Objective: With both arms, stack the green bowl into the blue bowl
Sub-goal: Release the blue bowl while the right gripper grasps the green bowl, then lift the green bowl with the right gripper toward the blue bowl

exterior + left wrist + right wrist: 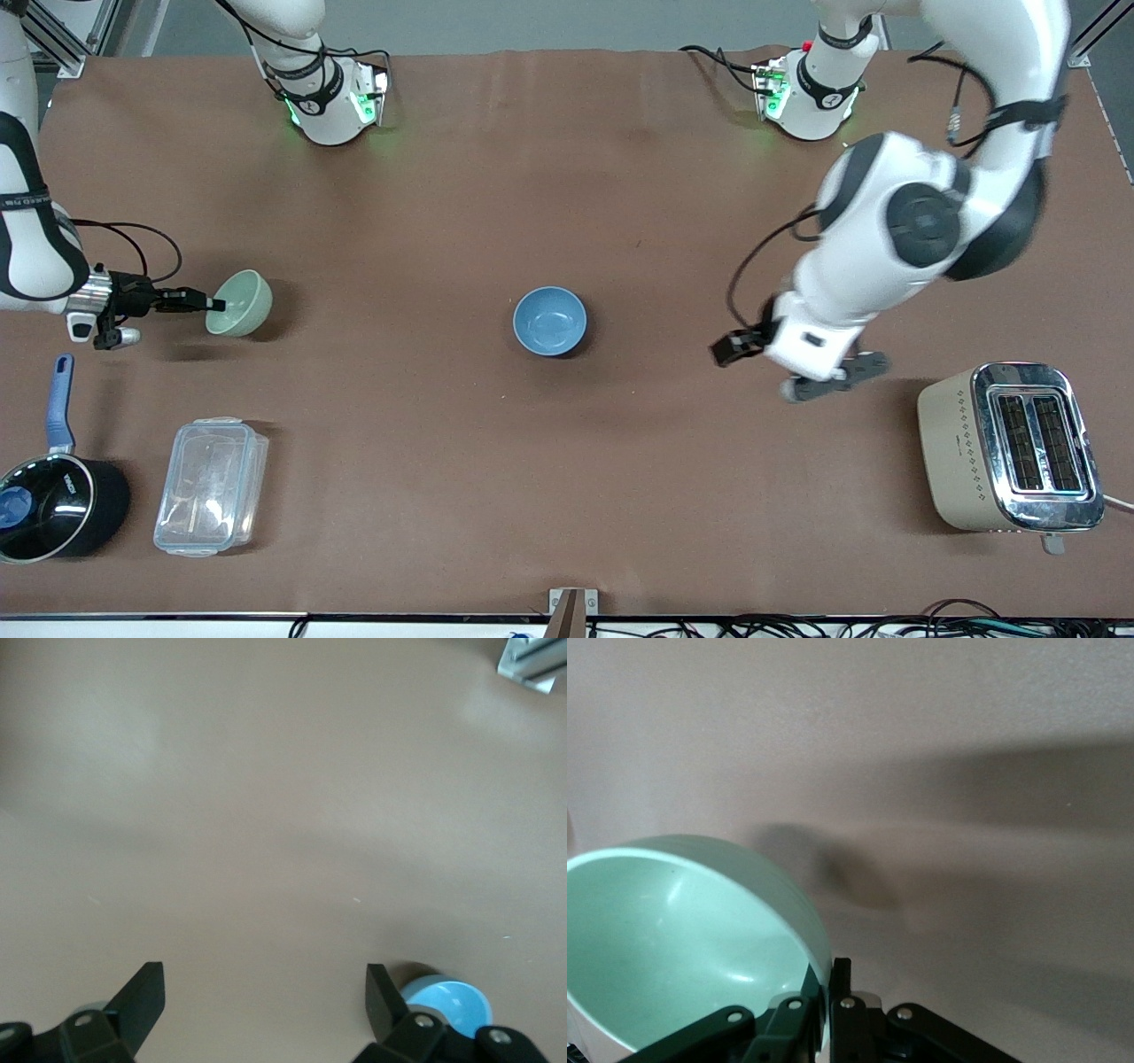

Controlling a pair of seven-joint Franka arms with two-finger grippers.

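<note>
**Front view: green bowl lifted at the right arm's end**

Green bowl [240, 303] tilted, held off the brown worktop [567, 461] toward the right arm's end. Right tool [215, 305] clamped on its rim, one finger inside, one outside; right wrist view confirms the pinch on the bowl wall [691, 939].

Blue bowl [550, 321] upright, mid-worktop, well apart from the green one.

Left tool [837, 378] hangs over bare worktop between blue bowl and toaster [1010, 447], fingers [142, 997] spread wide, holding nothing; blue bowl [447, 1005] shows past one finger.

Black saucepan [53, 505] with blue handle and clear lidded container [211, 486] sit nearer the camera than the green bowl.
</note>
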